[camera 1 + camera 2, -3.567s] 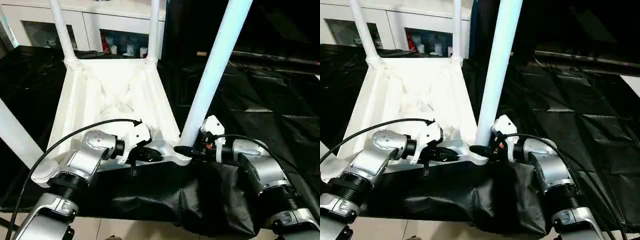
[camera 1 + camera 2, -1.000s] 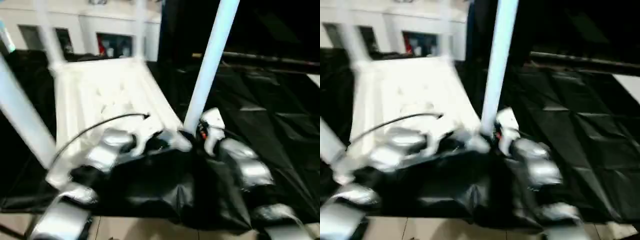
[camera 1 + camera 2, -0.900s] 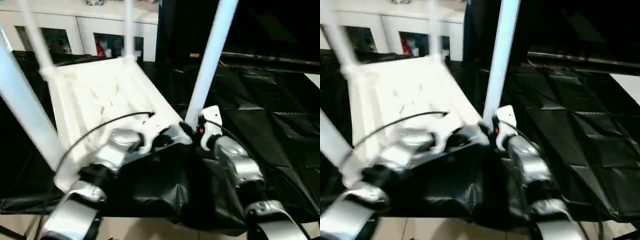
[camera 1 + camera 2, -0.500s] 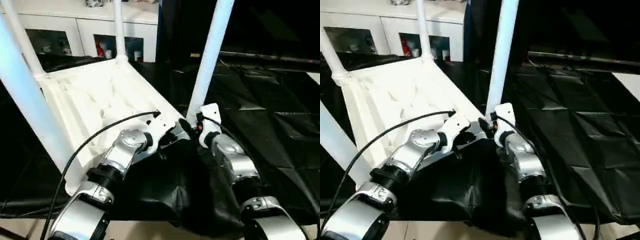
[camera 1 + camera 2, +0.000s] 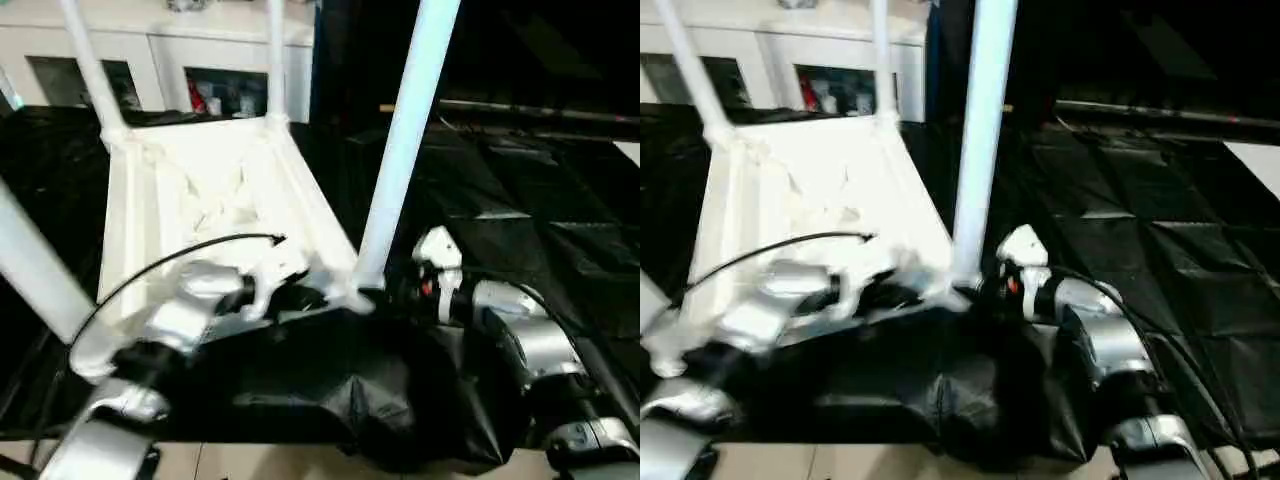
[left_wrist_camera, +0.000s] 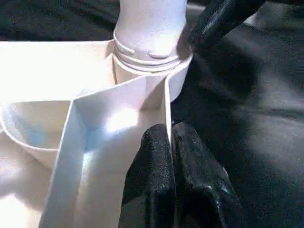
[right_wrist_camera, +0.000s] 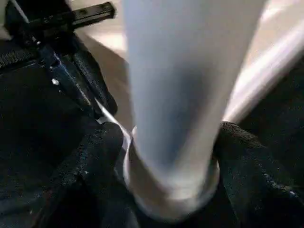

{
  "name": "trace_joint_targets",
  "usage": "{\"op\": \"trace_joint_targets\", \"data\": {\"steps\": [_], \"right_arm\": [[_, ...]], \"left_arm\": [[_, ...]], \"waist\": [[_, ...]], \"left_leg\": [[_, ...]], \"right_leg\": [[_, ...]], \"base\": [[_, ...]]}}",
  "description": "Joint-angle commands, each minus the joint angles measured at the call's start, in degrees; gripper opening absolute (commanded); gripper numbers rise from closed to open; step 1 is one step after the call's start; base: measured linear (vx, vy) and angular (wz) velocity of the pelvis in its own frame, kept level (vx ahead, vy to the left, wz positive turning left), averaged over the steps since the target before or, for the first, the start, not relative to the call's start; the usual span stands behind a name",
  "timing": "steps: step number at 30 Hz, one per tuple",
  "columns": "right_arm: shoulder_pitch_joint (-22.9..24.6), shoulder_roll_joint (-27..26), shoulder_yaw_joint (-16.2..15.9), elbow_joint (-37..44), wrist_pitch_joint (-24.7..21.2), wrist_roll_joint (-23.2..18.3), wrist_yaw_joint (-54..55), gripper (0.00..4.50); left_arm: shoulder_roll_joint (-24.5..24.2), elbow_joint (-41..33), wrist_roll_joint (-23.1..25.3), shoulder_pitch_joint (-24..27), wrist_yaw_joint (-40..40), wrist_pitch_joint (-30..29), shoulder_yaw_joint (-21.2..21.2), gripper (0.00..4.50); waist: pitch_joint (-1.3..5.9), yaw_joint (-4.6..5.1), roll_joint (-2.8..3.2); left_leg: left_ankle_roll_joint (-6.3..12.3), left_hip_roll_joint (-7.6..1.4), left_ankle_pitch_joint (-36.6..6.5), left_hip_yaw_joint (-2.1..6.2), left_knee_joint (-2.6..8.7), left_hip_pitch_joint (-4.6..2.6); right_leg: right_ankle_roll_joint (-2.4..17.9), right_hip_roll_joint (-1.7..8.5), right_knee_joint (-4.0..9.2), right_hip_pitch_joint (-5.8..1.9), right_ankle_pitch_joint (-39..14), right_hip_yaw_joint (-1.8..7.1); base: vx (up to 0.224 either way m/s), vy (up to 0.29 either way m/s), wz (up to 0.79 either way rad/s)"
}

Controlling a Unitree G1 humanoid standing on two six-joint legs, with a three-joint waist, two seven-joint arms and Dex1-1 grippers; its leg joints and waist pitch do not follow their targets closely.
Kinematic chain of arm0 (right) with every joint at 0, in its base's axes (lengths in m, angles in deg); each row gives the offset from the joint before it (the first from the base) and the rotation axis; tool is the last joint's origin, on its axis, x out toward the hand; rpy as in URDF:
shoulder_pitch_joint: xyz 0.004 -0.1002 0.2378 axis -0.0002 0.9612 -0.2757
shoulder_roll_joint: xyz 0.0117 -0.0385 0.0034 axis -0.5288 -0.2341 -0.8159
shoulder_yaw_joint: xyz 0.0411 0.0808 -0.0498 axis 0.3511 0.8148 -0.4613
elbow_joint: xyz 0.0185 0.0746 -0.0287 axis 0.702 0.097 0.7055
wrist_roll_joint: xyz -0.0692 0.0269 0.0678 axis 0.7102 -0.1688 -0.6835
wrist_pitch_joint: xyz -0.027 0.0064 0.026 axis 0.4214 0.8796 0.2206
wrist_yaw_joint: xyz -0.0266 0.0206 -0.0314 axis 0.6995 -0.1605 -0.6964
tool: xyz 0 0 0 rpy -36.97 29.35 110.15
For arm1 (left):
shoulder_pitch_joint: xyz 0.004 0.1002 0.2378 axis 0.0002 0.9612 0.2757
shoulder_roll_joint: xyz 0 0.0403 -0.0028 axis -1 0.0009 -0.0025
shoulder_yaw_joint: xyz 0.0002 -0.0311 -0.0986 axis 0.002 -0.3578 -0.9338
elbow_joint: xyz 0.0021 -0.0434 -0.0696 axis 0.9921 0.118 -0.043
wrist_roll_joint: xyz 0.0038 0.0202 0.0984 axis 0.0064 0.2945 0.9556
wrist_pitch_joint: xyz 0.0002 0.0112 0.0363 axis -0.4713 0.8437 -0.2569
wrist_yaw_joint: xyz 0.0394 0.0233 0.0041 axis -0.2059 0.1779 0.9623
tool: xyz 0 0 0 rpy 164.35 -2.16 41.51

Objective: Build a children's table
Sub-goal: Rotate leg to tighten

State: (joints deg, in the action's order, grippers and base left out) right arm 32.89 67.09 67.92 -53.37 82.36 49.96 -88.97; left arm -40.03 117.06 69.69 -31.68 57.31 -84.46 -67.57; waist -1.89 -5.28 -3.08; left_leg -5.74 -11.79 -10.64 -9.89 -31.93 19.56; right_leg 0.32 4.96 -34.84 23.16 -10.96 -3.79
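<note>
The children's table lies upside down: a white ribbed tabletop (image 5: 200,190) with legs standing up from its corner sockets. Two thin-looking legs (image 5: 85,70) (image 5: 276,60) rise at the far corners, one leg (image 5: 35,270) at the near left, and a thick leg (image 5: 400,150) at the near right. My left gripper (image 6: 168,130) is shut on a thin rib of the tabletop, right beside the near right socket (image 6: 149,57). My right gripper (image 7: 167,130) is open, with one black finger on each side of that leg's base (image 7: 171,180).
A white cabinet with glass doors (image 5: 180,60) stands behind the tabletop. A black sheet (image 5: 520,200) covers the work surface and bunches up at the front edge (image 5: 380,400). Light floor tiles (image 5: 260,462) show below. A black cable (image 5: 190,255) loops over my left forearm.
The view has swung. The tabletop has turned, its far end now further right against the cabinet and squarer to me. My right forearm lies further right; the left gripper keeps its hold on the rib.
</note>
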Motion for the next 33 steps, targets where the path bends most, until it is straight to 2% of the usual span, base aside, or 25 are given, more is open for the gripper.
{"op": "trace_joint_targets", "data": {"steps": [1, 3, 5, 12, 16, 19, 22, 23, 24, 25, 26, 27, 28, 29, 32, 33], "right_arm": [[0.5, -0.4, -3.0, 0.1, -0.2, 0.5, -2.8, 3.19], [0.6, 0.0, -3.5, 0.6, -0.7, 0.0, -3.6, 3.19], [0.7, 0.2, -4.0, 1.2, -1.3, -0.4, -4.5, 3.19], [1.3, 0.6, -4.5, 1.5, -1.6, -0.1, -6.0, 2.56], [1.5, 1.0, -4.6, 1.7, -1.7, -0.3, -6.4, 2.44], [1.8, 0.9, -4.5, 1.6, -1.6, -0.4, -6.1, 2.41], [2.2, -0.3, -3.5, 1.2, -1.2, -0.7, -4.3, 2.33], [2.2, -0.7, -3.1, 0.8, -1.1, -0.6, -3.1, 2.27], [1.9, -2.8, -1.4, -1.5, -0.8, -0.1, 2.5, 2.20], [1.9, -2.8, -1.4, -1.5, -0.8, -0.1, 2.5, 2.15], [1.4, -5.3, 0.1, -4.4, -0.4, 1.2, 10.0, 2.15], [1.2, -6.6, 0.7, -5.6, -0.4, 2.0, 14.1, 2.12], [1.1, -6.7, 0.7, -5.7, -0.4, 2.1, 14.3, 2.12], [0.5, -9.9, 2.3, -7.5, -1.6, 2.3, 21.9, 2.03], [-2.0, -16.0, 5.2, -11.7, -4.8, 3.3, 37.7, 2.01], [-2.3, -16.5, 5.1, -12.1, -4.8, 3.6, 38.5, 2.01]], "left_arm": [[1.3, -2.1, -2.4, 0.8, 2.7, -0.8, 2.2, 0.00], [1.0, -2.9, -2.6, 1.2, 3.4, -1.0, 2.3, 0.00], [0.9, -3.3, -2.8, 1.6, 3.9, -0.9, 2.3, 0.00], [0.8, -4.5, -2.8, 2.5, 4.1, -1.5, 2.3, 0.00], [0.6, -5.3, -2.9, 2.9, 4.1, -2.0, 2.3, 0.00], [1.0, -5.4, -2.7, 3.3, 2.9, -2.0, 2.0, 0.00], [1.6, -5.0, -2.1, 3.5, 1.1, -1.5, 1.6, 0.00], [2.0, -4.6, -1.7, 3.4, -0.2, -1.5, 1.4, 0.00], [3.9, -2.5, 0.2, 2.6, -6.1, -1.4, 0.9, 0.00], [3.9, -2.5, 0.2, 2.6, -6.1, -1.4, 0.9, 0.00], [6.4, 0.2, 2.2, 1.6, -13.1, -1.9, 0.2, 0.00], [7.8, 1.5, 3.0, 0.9, -16.7, -2.5, -0.2, 0.00], [7.9, 1.6, 3.1, 0.9, -16.9, -2.5, -0.2, 0.00], [10.8, 4.0, 4.1, -0.4, -23.2, -3.7, -0.8, 0.00], [15.8, 6.7, 5.5, -2.2, -31.0, -5.3, -0.5, 0.00], [16.4, 6.8, 5.7, -2.4, -31.5, -5.4, -0.3, 0.00]], "waist": [[2.63, -0.23, -0.06], [2.64, -0.52, -0.15], [2.65, -0.69, -0.22], [2.49, -0.91, -0.38], [2.58, -0.94, -0.44], [2.68, -0.97, -0.48], [2.58, -0.94, -0.51], [2.51, -0.94, -0.48], [2.39, -0.86, -0.67], [2.21, -0.77, -0.60], [2.00, -0.65, -0.85], [1.71, -0.42, -1.03], [1.64, -0.30, -1.03], [1.69, -0.19, -1.04], [1.86, 0.39, -1.06], [1.89, 0.60, -1.02]], "left_leg": [[3.30, -1.53, -11.2, -0.10, 3.42, 0.25], [4.10, -1.49, -8.6, -0.25, 3.20, 0.36], [4.45, -1.48, -8.0, -0.28, 3.11, 0.41], [3.65, -1.47, -9.5, -0.23, 3.19, 0.45], [3.47, -1.46, -9.1, -0.20, 3.14, 0.46], [3.93, -1.43, -7.8, -0.22, 3.00, 0.48], [3.93, -1.38, -8.5, -0.26, 3.01, 0.50], [3.68, -1.44, -9.2, -0.22, 3.09, 0.44], [3.13, -1.47, -9.7, -0.22, 3.18, 0.45], [2.76, -1.45, -10.9, -0.20, 3.35, 0.40], [1.74, -1.33, -12.8, -0.16, 3.52, 0.36], [0.77, -1.22, -15.7, 0.04, 3.71, 0.12], [0.40, -1.14, -16.7, 0.11, 3.77, 0.07], [0.07, -1.05, -17.9, 0.24, 3.72, -0.32], [-0.38, -0.86, -18.8, 0.61, 3.75, -0.31], [-0.38, -0.85, -18.9, 0.71, 3.86, -0.16]], "right_leg": [[11.9, 3.03, 4.11, -2.66, -10.2, 2.56], [13.3, 2.87, 3.54, -2.86, -5.2, 2.47], [13.5, 2.96, 3.45, -3.00, -4.4, 2.44], [12.0, 3.13, 3.84, -3.01, -8.9, 2.47], [11.7, 3.10, 3.75, -3.03, -8.7, 2.47], [12.2, 3.04, 3.47, -3.11, -6.4, 2.44], [12.0, 3.03, 3.66, -3.05, -7.7, 2.42], [11.6, 3.08, 3.79, -2.97, -9.0, 2.45], [11.2, 3.16, 3.97, -2.84, -10.6, 2.51], [10.8, 3.17, 4.28, -2.73, -12.6, 2.46], [9.1, 3.23, 4.82, -2.65, -17.8, 2.42], [7.2, 3.29, 5.40, -2.43, -24.0, 2.33], [6.0, 3.35, 5.66, -2.37, -27.1, 2.28], [4.2, 3.55, 6.21, -2.01, -31.5, 2.33], [2.1, 3.49, 6.67, -1.73, -34.8, 2.08], [1.8, 3.47, 6.69, -1.72, -34.4, 2.04]], "base": [[0.000, 0.000, 0.00], [0.000, 0.000, 0.00], [0.000, 0.000, 0.00], [0.000, 0.000, 0.00], [0.000, 0.000, 0.00], [0.000, 0.000, 0.00], [0.000, 0.000, 0.00], [0.000, 0.000, 0.00], [0.000, 0.000, 0.00], [0.000, 0.000, 0.00], [0.000, 0.000, 0.00], [0.000, 0.000, 0.00], [-0.057, 0.004, -0.02], [0.000, 0.000, 0.00], [0.000, 0.000, 0.00], [0.000, 0.000, 0.00]]}}
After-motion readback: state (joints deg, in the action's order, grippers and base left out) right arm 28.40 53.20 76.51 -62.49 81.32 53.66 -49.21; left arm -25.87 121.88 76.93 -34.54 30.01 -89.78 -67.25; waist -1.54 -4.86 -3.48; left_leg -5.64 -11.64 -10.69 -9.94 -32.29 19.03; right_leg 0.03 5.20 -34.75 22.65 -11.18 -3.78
